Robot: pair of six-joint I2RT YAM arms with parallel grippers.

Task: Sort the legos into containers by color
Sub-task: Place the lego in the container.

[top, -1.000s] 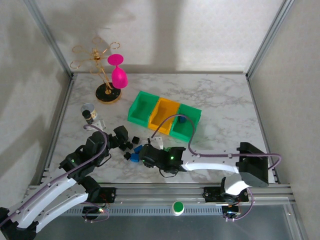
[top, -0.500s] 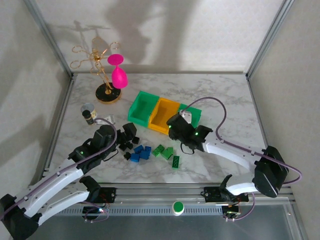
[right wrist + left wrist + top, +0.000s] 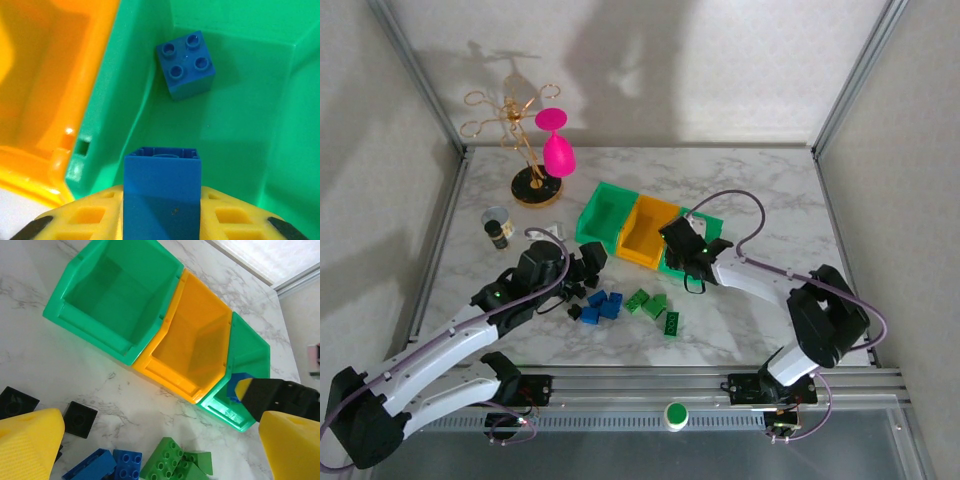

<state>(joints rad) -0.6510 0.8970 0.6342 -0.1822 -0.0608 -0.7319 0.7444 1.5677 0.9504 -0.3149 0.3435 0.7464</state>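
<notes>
Three joined bins stand mid-table: a green bin (image 3: 605, 215) (image 3: 120, 295), a yellow-orange bin (image 3: 648, 232) (image 3: 200, 345) and a second green bin (image 3: 708, 250) (image 3: 247, 357). My right gripper (image 3: 682, 242) (image 3: 162, 210) hangs over the second green bin, shut on a blue brick (image 3: 162, 192) (image 3: 234, 386). Another blue brick (image 3: 186, 65) lies inside that bin. On the table in front lie black bricks (image 3: 570, 290) (image 3: 80, 418), blue bricks (image 3: 600, 305) (image 3: 127, 465) and green bricks (image 3: 655, 305) (image 3: 172, 460). My left gripper (image 3: 588, 262) (image 3: 162, 432) is open above this pile, holding nothing.
A gold wire stand (image 3: 530, 150) with a pink glass (image 3: 557, 148) stands at the back left. A small dark-capped bottle (image 3: 498, 228) sits left of the bins. Metal frame posts run along both table sides.
My right gripper left the brick pile and swung up to the right-hand green bin carrying a blue brick. My left gripper crept forward and right over the pile.
</notes>
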